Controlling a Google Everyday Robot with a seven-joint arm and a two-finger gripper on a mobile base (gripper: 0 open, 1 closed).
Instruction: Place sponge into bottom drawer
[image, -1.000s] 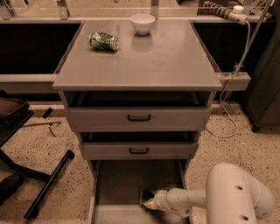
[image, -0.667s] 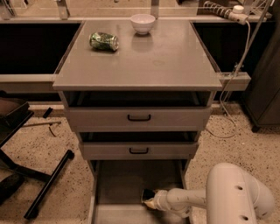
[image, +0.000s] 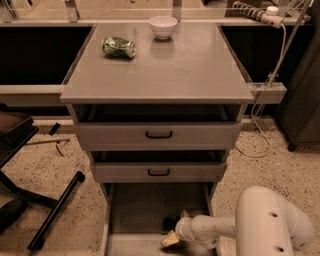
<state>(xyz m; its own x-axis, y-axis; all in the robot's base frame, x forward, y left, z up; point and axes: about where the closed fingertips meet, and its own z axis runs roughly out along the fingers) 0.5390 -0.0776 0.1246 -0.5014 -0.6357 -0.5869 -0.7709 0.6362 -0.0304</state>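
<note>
The bottom drawer (image: 137, 210) is pulled out at the foot of the grey cabinet, and its flat floor shows. My white arm reaches in from the lower right. My gripper (image: 172, 231) is low over the drawer's front right part, inside its walls. It is open, and the dark sponge lies on the drawer floor just beside its fingers.
Two grey drawers with black handles (image: 159, 134) (image: 158, 172) stand slightly open above it. A crushed green can (image: 119, 47) and a white bowl (image: 163, 26) sit on the cabinet top. A black chair base (image: 50, 212) is on the floor at left, and cables (image: 260, 107) hang at right.
My gripper has opened and let go of the sponge, which now lies on the drawer floor. The gripper stays at the same spot in the bottom drawer.
</note>
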